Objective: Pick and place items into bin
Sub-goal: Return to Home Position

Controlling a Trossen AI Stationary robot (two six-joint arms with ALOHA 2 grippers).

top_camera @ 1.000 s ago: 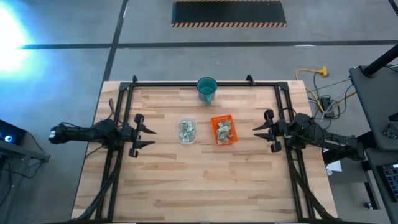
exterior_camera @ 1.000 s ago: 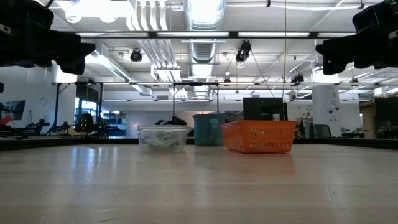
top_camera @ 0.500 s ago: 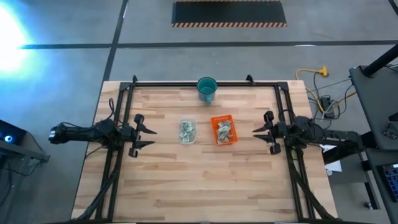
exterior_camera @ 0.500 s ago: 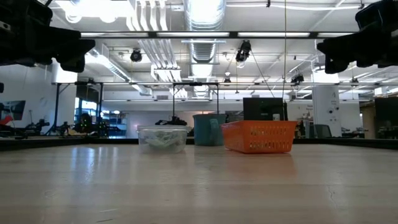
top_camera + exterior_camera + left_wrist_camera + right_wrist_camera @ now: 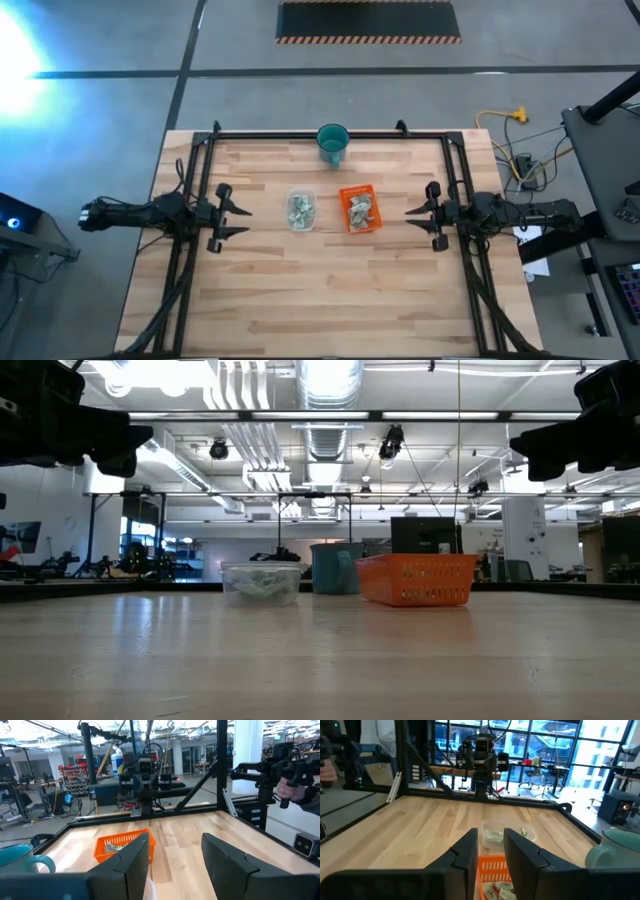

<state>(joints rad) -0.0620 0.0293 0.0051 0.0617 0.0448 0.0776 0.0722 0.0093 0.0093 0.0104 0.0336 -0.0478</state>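
Pale green-and-white pieces [image 5: 300,209] lie in a clear tub [image 5: 262,582] at the table's middle. More of them [image 5: 361,207] lie in the orange tray [image 5: 415,580] just to its right. In the right wrist view the tray's pieces [image 5: 500,892] show below the fingers. My left gripper [image 5: 247,221] hovers open near the table's left edge and points at the tub. My right gripper [image 5: 408,215] hovers open near the right edge and points at the tray. Both grippers are above the table, well away from tub and tray.
A teal cup [image 5: 333,143] stands at the far edge, behind the tub and tray. A black frame [image 5: 330,134] runs along the far edge and both sides. Bare wood [image 5: 330,290] fills the near half. A person's hand [image 5: 290,787] holds a handle beyond the table.
The right arm has swung from a slant to lie level across the table's right edge, and its gripper now points straight toward the tray. The left arm, the tub, the tray and the cup have kept still.
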